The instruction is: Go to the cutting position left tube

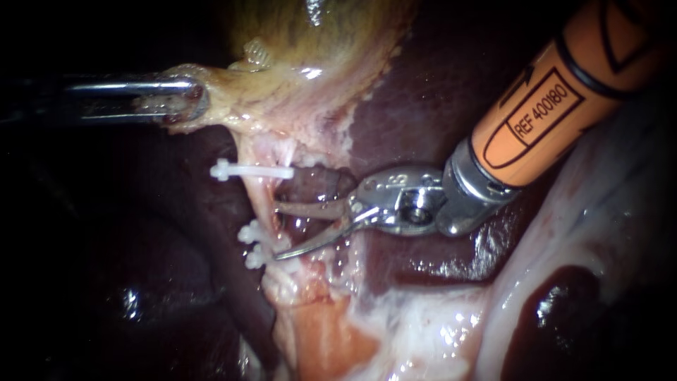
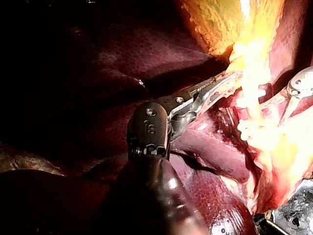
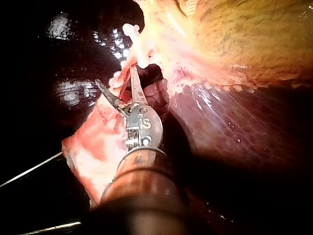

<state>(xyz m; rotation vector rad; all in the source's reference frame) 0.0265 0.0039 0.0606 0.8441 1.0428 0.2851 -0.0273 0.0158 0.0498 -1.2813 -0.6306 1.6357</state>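
1. The left instrument (image 1: 185,102) comes in flat from the left. Its claw is clamped tight on the pale lower edge of the gallbladder (image 1: 317,42) and holds that edge out to the side. The left wrist view shows the same pinch (image 2: 222,83).
2. The right instrument (image 1: 278,231), the one with the orange sleeve, reaches in from the upper right. Its claw is a pair of thin blades, spread wide and gripping nothing.
3. The left tube (image 1: 262,194) runs down from the gallbladder as a pinkish strand, right at the blade tips.
4. There's one white clip (image 1: 250,171) across the tube higher up, and two more clips (image 1: 250,233) stacked close together lower down.
5. The upper blade tip sits below the single clip, and the lower tip is just beside the lower pair.
6. Honestly it's glare-y there. It looks like the tips reach the tube's edge, but I can't say it's fully between them.
7. The dark red liver (image 1: 423,106) lies behind it all. The right wrist view shows the spread blades (image 3: 116,76) pointing at the clips.
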